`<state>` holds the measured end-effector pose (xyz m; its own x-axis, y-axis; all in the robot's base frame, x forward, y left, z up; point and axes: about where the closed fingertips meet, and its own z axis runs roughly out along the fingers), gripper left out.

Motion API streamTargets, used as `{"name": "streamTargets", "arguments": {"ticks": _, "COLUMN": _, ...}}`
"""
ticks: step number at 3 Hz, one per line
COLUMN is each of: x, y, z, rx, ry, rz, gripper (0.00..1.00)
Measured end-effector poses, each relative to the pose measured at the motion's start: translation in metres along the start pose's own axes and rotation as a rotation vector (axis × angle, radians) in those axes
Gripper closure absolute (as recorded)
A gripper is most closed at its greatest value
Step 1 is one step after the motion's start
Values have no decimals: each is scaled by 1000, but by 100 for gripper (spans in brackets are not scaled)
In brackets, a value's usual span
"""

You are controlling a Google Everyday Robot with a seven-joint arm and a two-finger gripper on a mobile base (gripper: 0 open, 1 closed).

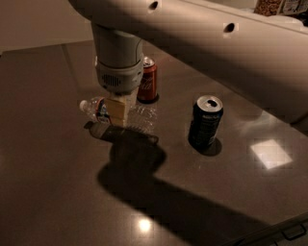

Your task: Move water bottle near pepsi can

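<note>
The water bottle [95,108], clear with a white cap pointing left, lies horizontally between the fingers of my gripper [117,111]. The gripper is shut on the bottle's middle and holds it slightly above the dark table [53,182], with the bottle's shadow just beneath it. The pepsi can [206,120], dark with a silver top, stands upright to the right of the bottle, a can's width or two away. My arm reaches in from the upper right and hides part of the bottle.
A red-brown cola can [147,80] stands upright just behind the gripper, partly hidden by the wrist. A bright light reflection [270,153] lies on the table right of the pepsi can. Snack packages [269,6] show at the top right.
</note>
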<state>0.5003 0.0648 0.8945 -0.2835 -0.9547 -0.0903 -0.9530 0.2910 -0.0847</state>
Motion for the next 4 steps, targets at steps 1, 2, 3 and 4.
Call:
{"name": "streamTargets", "arguments": {"ticks": 1, "x": 15, "y": -10, "z": 1, "rx": -11, "ry": 2, "rz": -19, "gripper": 100}}
{"name": "streamTargets", "arguments": {"ticks": 2, "x": 32, "y": -17, "z": 8, "rx": -31, "ry": 12, "rz": -33, "gripper": 100}}
{"name": "streamTargets", "arguments": {"ticks": 3, "x": 45, "y": -19, "z": 15, "rx": -48, "ry": 21, "rz": -38, "gripper": 100}}
{"name": "streamTargets", "arguments": {"ticks": 4, "x": 56, "y": -20, "z": 20, "rx": -64, "ry": 21, "rz": -32, "gripper": 87}}
